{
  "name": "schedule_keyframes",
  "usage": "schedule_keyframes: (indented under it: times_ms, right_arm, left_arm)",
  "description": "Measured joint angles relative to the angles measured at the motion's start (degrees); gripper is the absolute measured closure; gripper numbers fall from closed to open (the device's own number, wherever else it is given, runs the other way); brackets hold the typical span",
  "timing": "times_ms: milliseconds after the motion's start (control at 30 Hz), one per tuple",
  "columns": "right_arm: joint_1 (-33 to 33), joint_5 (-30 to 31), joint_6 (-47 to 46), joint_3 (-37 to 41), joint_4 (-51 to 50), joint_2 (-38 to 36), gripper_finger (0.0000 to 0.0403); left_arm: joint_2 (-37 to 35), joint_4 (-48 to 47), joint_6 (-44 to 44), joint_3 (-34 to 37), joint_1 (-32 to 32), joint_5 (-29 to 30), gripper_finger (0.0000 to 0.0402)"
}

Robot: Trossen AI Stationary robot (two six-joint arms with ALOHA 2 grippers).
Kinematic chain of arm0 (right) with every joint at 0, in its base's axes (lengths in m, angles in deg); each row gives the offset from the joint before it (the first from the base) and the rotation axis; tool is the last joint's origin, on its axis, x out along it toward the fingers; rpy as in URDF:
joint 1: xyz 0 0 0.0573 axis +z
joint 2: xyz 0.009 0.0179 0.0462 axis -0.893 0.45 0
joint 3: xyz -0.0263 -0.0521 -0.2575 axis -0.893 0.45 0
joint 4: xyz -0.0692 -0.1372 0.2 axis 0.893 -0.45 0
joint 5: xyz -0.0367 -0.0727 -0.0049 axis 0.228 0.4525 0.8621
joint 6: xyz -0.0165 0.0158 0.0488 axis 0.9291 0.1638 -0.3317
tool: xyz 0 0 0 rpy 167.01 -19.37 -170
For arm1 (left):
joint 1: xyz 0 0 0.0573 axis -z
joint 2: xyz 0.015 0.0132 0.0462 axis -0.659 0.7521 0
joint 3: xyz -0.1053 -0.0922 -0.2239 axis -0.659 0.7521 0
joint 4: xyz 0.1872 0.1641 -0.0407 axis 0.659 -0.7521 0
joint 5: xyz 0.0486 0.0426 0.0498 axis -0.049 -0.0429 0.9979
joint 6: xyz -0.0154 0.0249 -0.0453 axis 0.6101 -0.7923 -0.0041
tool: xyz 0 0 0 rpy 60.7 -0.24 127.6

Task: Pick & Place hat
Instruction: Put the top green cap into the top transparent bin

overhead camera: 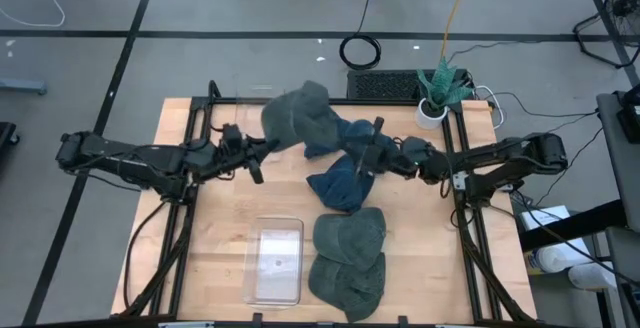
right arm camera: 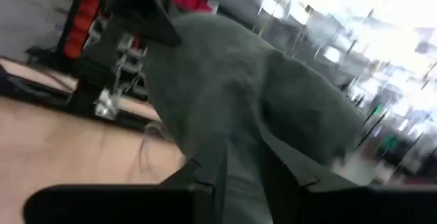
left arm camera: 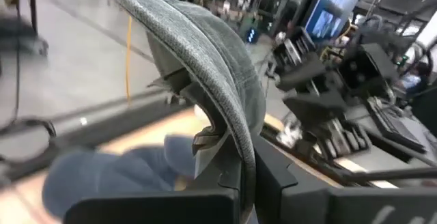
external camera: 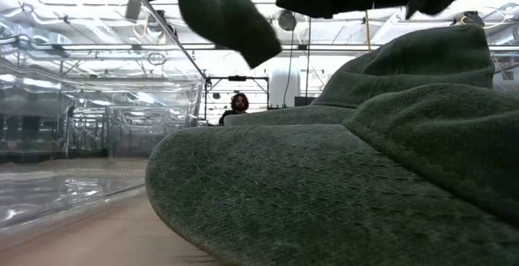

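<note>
The grey-green hat (overhead camera: pixel 297 114) hangs in the air over the far middle of the bench (overhead camera: pixel 215 238), stretched between the two arms. Only the high view gives this layout: the left gripper (overhead camera: pixel 262 149) meets the hat at its near left edge and the right gripper (overhead camera: pixel 362 155) reaches in from the other side. In the low view the same hat (external camera: pixel 231 21) shows as a dark flap dangling at the top, clear of the bench.

The left wrist view shows what the overhead one cannot: the hat's brim (left arm camera: pixel 205 67) runs down into the gap of the left fingers (left arm camera: pixel 270 176), which are closed to a narrow slot on the fabric. The right wrist view likewise shows grey-green cloth (right arm camera: pixel 239 94) pinched between the right fingers (right arm camera: pixel 290 166), nearly closed.

Both arms are stretched high and inward from the bench's side edges, wrists meeting near the centre.

A blue hat (overhead camera: pixel 340 178) lies on the bench under the right gripper and appears as a blue mound (left arm camera: pixel 109 176) in the left wrist view. Nearer the front, two more grey-green hats (overhead camera: pixel 348 258) overlap, and they fill the low view's foreground (external camera: pixel 340 193). A clear plastic bin (overhead camera: pixel 274 260) sits just left of them. A potted plant (overhead camera: pixel 437 93) stands at the far right corner. A person (external camera: pixel 238 104) is visible far behind in the low view.
</note>
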Motion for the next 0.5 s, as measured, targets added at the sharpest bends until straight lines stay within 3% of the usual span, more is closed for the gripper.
schedule_keyframes:
  times_ms: [133, 300, 500]
  right_arm:
    - [-0.71, -0.03, -6.45, -3.51, -11.73, -1.02, 0.0294]
    - [-0.72, -0.02, -9.49, -3.94, -12.46, -1.03, 0.0246]
    - [-0.72, -2.42, -11.74, -3.94, -12.09, -1.0, 0.0184]
  left_arm:
    - [-1.56, -4.34, 4.57, 0.0, 0.03, -7.63, 0.0392]
    - [-1.08, -7.46, 7.57, 0.0, 1.16, -20.83, 0.0392]
    - [-0.53, -12.37, 9.03, 0.0, 3.95, -24.93, 0.0392]
